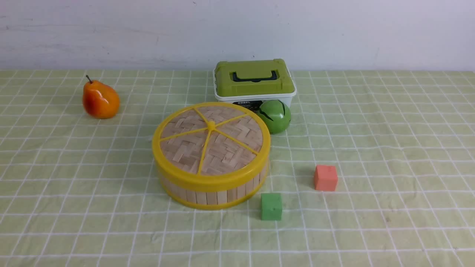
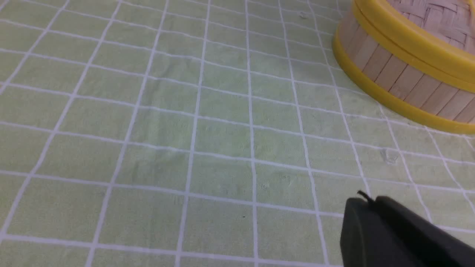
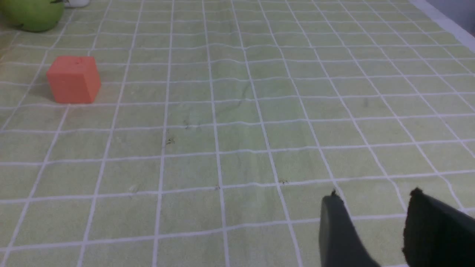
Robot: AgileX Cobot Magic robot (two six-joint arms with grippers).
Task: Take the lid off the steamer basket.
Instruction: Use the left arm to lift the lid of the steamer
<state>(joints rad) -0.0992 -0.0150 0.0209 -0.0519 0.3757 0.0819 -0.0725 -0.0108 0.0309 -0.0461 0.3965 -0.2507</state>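
Note:
The steamer basket (image 1: 211, 194) stands mid-table, a round tub with light bamboo slat walls and yellow rims. On it rests the lid (image 1: 210, 142), woven tan bamboo with a thick yellow rim, spokes and hub. The left wrist view catches the basket's wall (image 2: 400, 78) and the lid's rim (image 2: 415, 42) in one corner. My left gripper (image 2: 365, 202) is shut, its dark fingers pressed together over bare cloth, well apart from the basket. My right gripper (image 3: 374, 196) is open with only cloth between its fingers. Neither arm shows in the front view.
A white box with a green lid (image 1: 254, 79) stands behind the basket, a green ball-like fruit (image 1: 274, 116) beside it. An orange pear (image 1: 100, 100) lies far left. A green cube (image 1: 271, 206) and an orange cube (image 1: 326, 178) sit right of the basket.

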